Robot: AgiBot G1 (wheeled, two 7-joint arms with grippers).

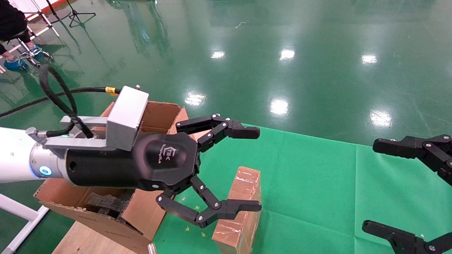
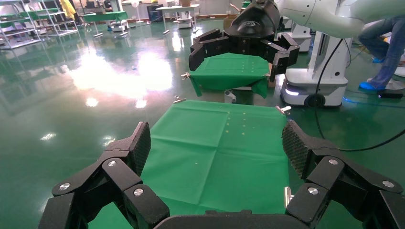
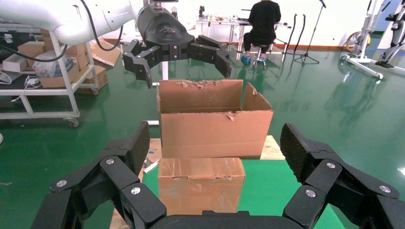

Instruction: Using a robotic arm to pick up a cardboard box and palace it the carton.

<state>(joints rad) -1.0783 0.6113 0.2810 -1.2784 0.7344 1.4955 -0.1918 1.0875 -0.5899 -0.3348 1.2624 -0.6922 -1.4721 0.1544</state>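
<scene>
The cardboard box point(image 1: 243, 204), small, brown and taped, lies on the green cloth beside the carton point(image 1: 106, 222), which has upright ragged flaps and black foam inside. My left robotic arm point(image 1: 14, 158) is white. Its gripper point(image 1: 255, 169) is open and empty, held in the air above the carton's edge and the box. My right gripper point(image 1: 372, 185) is open and empty at the far right over the cloth. In the right wrist view that gripper point(image 3: 216, 143) faces the box point(image 3: 200, 183), with the carton point(image 3: 212, 129) behind it. In the left wrist view the left gripper point(image 2: 217, 143) holds nothing.
A green cloth point(image 1: 317, 183) covers the table. The carton stands on a wooden board point(image 1: 84, 241) at the table's left end. A white frame point(image 1: 21, 215) stands at the lower left. Glossy green floor lies beyond. A cart with boxes point(image 3: 52, 71) and a seated person point(image 3: 262, 24) are far off.
</scene>
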